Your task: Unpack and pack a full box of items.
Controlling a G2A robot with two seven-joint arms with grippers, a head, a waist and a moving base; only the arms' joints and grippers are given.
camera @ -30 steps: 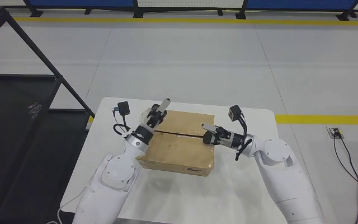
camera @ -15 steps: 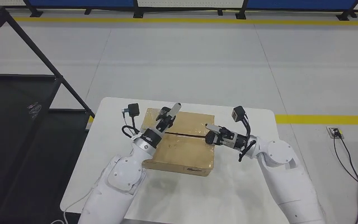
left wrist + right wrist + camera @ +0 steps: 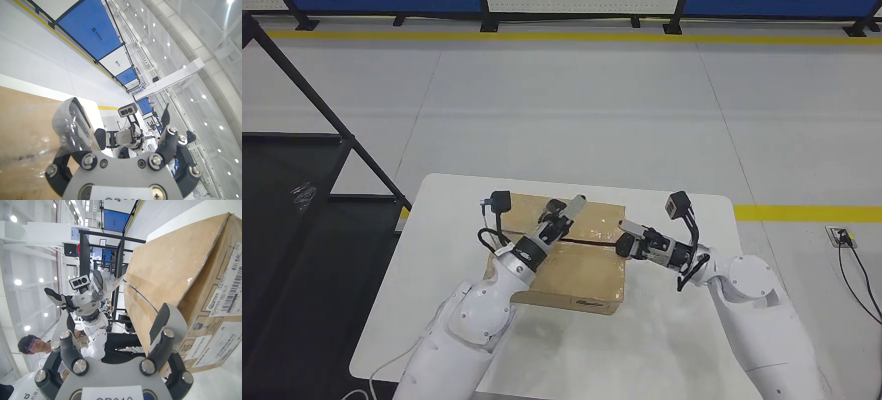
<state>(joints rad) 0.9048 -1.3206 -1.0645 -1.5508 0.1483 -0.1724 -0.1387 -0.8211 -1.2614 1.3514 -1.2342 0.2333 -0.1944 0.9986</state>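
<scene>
The cardboard box [image 3: 572,270] sits closed at the centre of the table [image 3: 682,330]. The left gripper [image 3: 564,208] is angled upward over the box's top seam, fingers spread. Clear tape [image 3: 71,123] clings to one finger and appears to run down to the seam. The right gripper [image 3: 623,243] is level at the seam's right end, fingers spread, holding nothing.

Box [image 3: 560,268] on the table [image 3: 672,335], toward its far edge. Left gripper [image 3: 564,208] above the box top. Right gripper [image 3: 623,245] at the box's right end, beside the seam [image 3: 587,241].
</scene>
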